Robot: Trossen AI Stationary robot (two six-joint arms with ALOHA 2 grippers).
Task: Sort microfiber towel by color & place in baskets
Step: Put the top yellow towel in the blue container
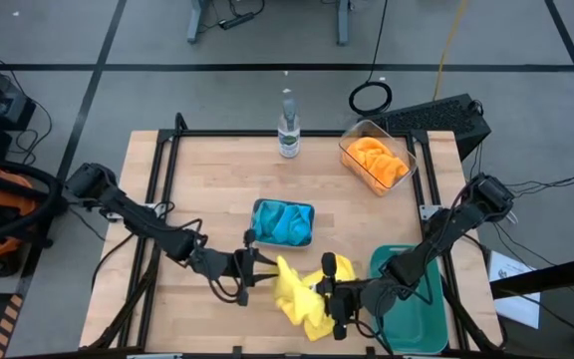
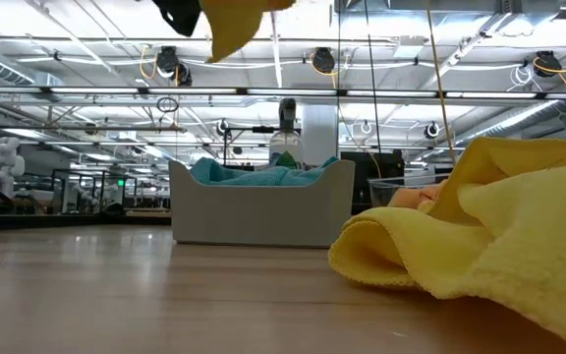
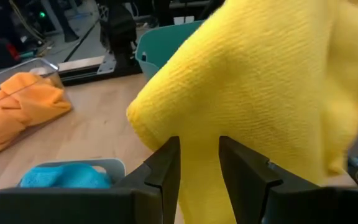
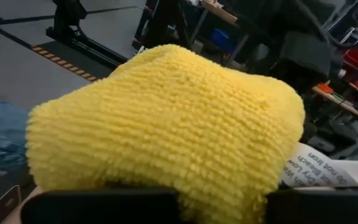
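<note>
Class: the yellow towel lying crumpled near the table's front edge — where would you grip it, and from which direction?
Grip a raised fold of the yellow towel, coming straight down from above. It lies as a soft, rumpled heap on the table, so its upstanding ridges give two fingers something to pinch, while its flat edges hug the wood.

A clear bottle (image 1: 287, 127) stands upright at the far edge of the wooden bench (image 1: 217, 179), near the middle of that edge. Just beyond the bench's far right corner, a black box stands on the grey floor (image 1: 88, 40), with a coiled black cable (image 1: 371, 98) beside it. A white paper (image 1: 511, 274) lies off the bench's right side.
</note>
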